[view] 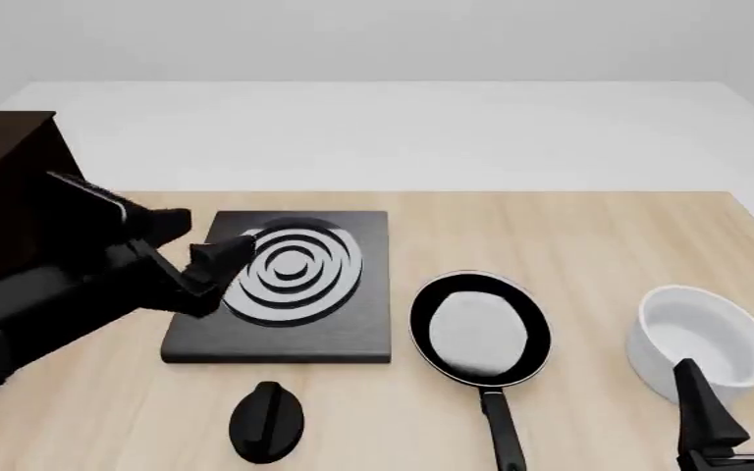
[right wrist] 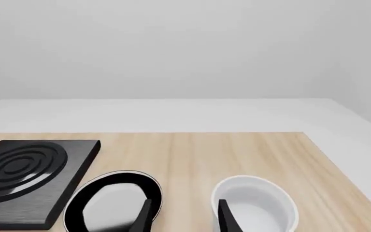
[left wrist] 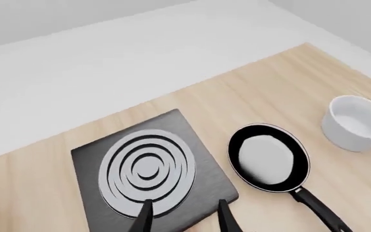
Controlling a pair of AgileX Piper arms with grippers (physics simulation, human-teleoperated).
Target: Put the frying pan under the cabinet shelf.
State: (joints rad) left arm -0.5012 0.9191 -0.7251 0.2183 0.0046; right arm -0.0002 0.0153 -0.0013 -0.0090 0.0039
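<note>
Left tool and right tool agape, empty; frying pan mid-table.

text: none legible | labels/brands: none | numbers/signs: none | all three views checked

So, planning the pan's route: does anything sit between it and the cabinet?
Yes. The stove plate lies left of the frying pan, between it and the cabinet shelf; the left arm hangs over that side too.
</note>
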